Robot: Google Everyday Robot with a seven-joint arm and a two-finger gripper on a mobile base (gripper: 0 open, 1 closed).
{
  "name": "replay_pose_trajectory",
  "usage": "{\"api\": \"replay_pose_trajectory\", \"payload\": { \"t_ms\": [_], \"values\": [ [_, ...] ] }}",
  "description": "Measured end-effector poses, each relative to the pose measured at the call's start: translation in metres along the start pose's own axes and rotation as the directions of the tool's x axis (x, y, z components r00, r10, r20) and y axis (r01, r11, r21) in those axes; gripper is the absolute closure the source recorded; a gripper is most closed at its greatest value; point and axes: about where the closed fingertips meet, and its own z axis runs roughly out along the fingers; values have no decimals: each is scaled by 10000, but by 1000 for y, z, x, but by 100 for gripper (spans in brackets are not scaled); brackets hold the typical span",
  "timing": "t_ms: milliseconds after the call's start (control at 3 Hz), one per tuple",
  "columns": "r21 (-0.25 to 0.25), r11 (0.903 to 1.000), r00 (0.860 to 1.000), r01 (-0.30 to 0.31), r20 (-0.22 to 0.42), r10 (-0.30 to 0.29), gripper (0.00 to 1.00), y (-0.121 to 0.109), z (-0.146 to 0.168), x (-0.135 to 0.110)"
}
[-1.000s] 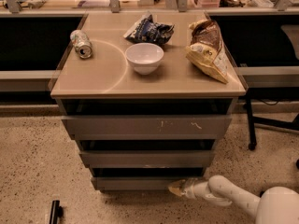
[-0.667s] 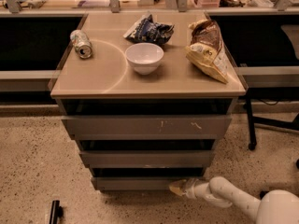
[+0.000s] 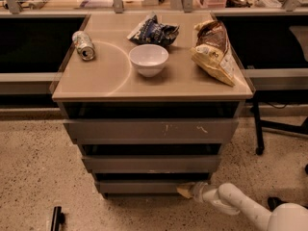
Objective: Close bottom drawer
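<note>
Camera view, looking down on a three-drawer cabinet standing on a speckled floor point(image 3: 38, 167).

My gripper point(image 3: 186, 190) is low down at the right end of the bottom drawer point(image 3: 139, 186), its tan tip touching the drawer's flat front panel near the right corner. Whether the gripper is apart or together I cannot tell from this angle. My white arm point(image 3: 236, 203) reaches in from the lower right corner, running close to the floor.

The bottom drawer is the lowest and narrowest of the three fronts, plain and without a handle, with a dark band showing above its panel. Above it sits the middle drawer point(image 3: 151, 163), also plain, and above that the top drawer point(image 3: 120, 130), the widest, with pale scratch marks right of centre.

The cabinet's surface point(image 3: 106, 83) carries four things. A drink can point(image 3: 83, 44) lies on its side near the left edge. A white bowl point(image 3: 148, 59) stands upright near the middle. A dark blue snack bag point(image 3: 154, 31) lies crumpled just behind the bowl. A brown and yellow snack bag point(image 3: 214, 52) lies along the right edge.

A small black object point(image 3: 57, 218) lies on the floor at the lower left; I cannot tell what it is.
</note>
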Motion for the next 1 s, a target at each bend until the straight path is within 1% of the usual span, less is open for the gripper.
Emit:
{"api": "replay_pose_trajectory", "payload": {
  "t_ms": [333, 667, 1000],
  "values": [
    [66, 9999, 9998, -134, 177, 133, 100, -5, -1, 2],
    [-312, 9946, 9949, -991, 141, 995, 100, -6, 2, 20],
    [-489, 9865, 9867, -1565, 363, 1584, 100, 4, -18, 34]
  ]
}}
